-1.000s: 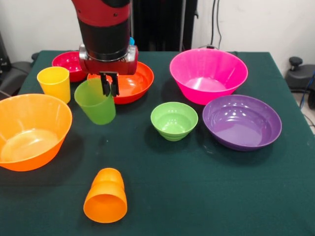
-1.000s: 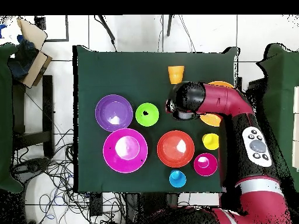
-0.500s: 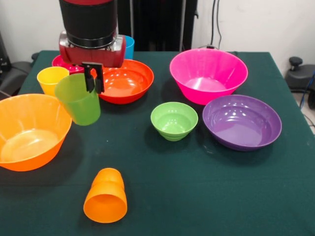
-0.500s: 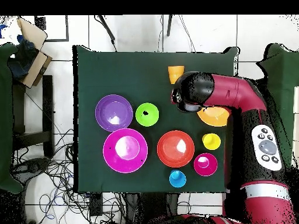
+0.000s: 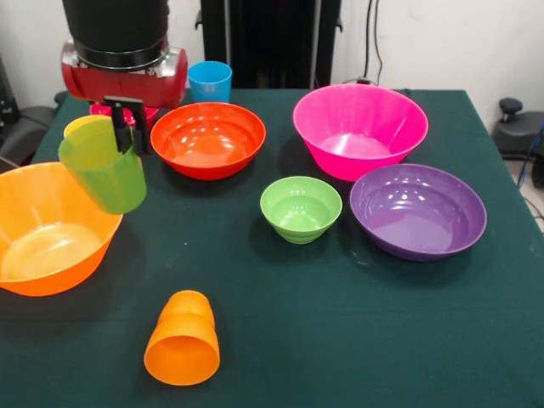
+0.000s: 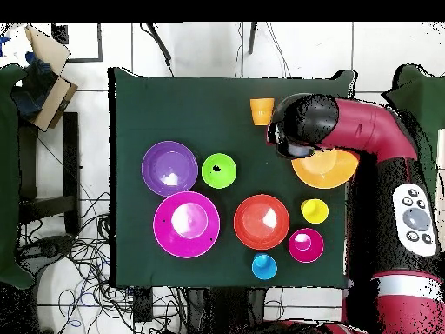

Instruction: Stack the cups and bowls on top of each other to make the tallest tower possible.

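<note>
Gripper (image 5: 125, 136) clamped on rim of green cup (image 5: 104, 170), held tilted in the air over near edge of large orange bowl (image 5: 47, 229). Orange cup (image 5: 183, 338) lying on its side on desk (image 5: 340, 323).

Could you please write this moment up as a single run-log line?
gripper: shut on translucent green plastic cup | cup: lifted, tilted, at large orange plastic bowl's rim | tower: not started
</note>
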Robot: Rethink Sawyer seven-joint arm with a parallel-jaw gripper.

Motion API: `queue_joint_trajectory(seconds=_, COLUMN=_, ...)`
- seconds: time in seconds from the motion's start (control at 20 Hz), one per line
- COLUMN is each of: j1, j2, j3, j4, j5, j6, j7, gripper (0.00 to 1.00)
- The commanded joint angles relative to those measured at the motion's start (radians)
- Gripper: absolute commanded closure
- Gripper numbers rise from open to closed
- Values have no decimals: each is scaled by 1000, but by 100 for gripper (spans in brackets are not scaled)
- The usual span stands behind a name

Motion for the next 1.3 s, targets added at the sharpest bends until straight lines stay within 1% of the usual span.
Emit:
queue_joint_trajectory(seconds=0.05, j1=-28, j2=36, j3=85, j4=-40, j5=-55, j6=73, j7=-267, gripper=100)
queue_joint_trajectory(seconds=0.45, j1=-87, j2=37, j3=89, j4=2, j5=-90, j6=17, j7=-310, gripper=100)
queue_joint_trajectory(seconds=0.7, j1=-126, j2=73, j3=101, j4=42, j5=-117, j6=-52, j7=-321, gripper=100)
queue_joint_trajectory(seconds=1.0, j1=-148, j2=100, j3=124, j4=77, j5=-154, j6=-129, j7=-292, gripper=100)
queue_joint_trajectory(seconds=1.15, j1=-157, j2=105, j3=138, j4=84, j5=-160, j6=-142, j7=-277, gripper=100)
queue_joint_trajectory(seconds=1.3, j1=-164, j2=110, j3=149, j4=100, j5=-164, j6=-177, j7=-261, gripper=100)
